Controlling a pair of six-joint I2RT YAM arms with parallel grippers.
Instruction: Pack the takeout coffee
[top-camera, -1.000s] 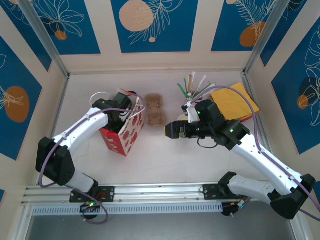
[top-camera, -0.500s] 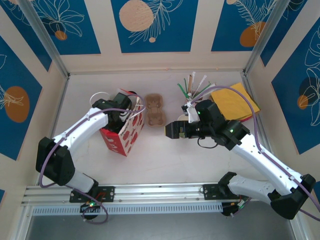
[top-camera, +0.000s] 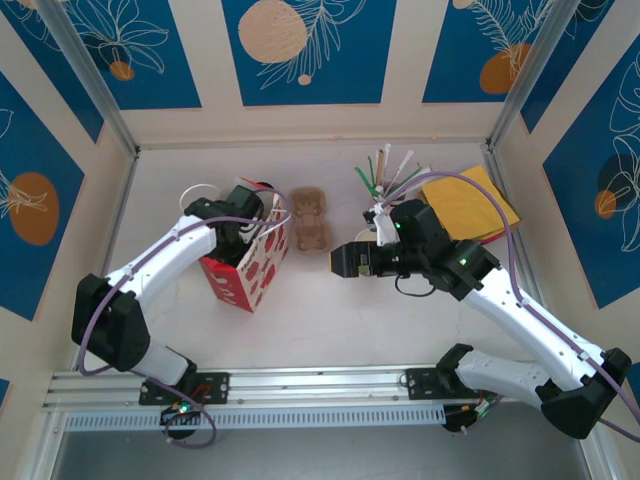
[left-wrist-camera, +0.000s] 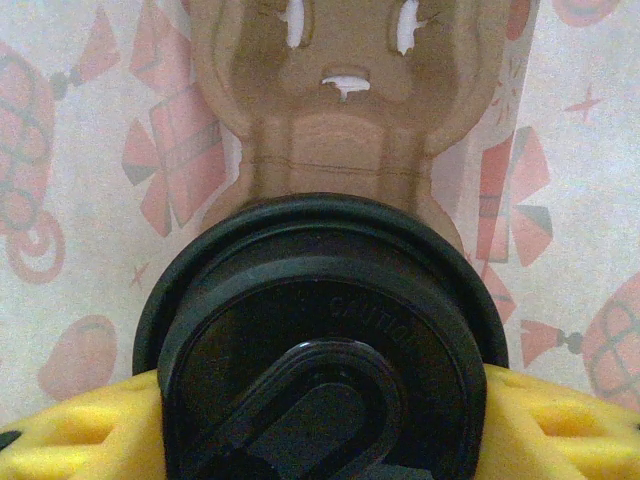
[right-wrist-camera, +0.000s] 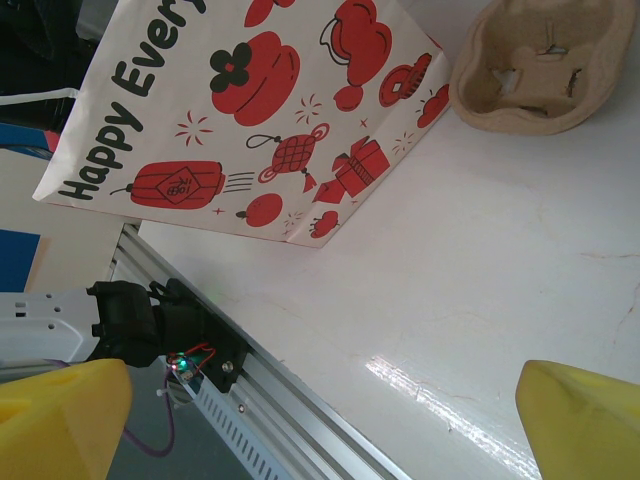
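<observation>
Since the coffee cup likely crushes easily, the left gripper pinches its sides, low in frame; right gripper gapes.

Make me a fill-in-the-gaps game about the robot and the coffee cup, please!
1. The takeout coffee has a lid that is ____.
2. The left gripper holds it between ____ fingers.
3. The right gripper is ____ and holds nothing.
4. The words on the bag start with "____".

Missing words: black; yellow; open; Happy
</observation>
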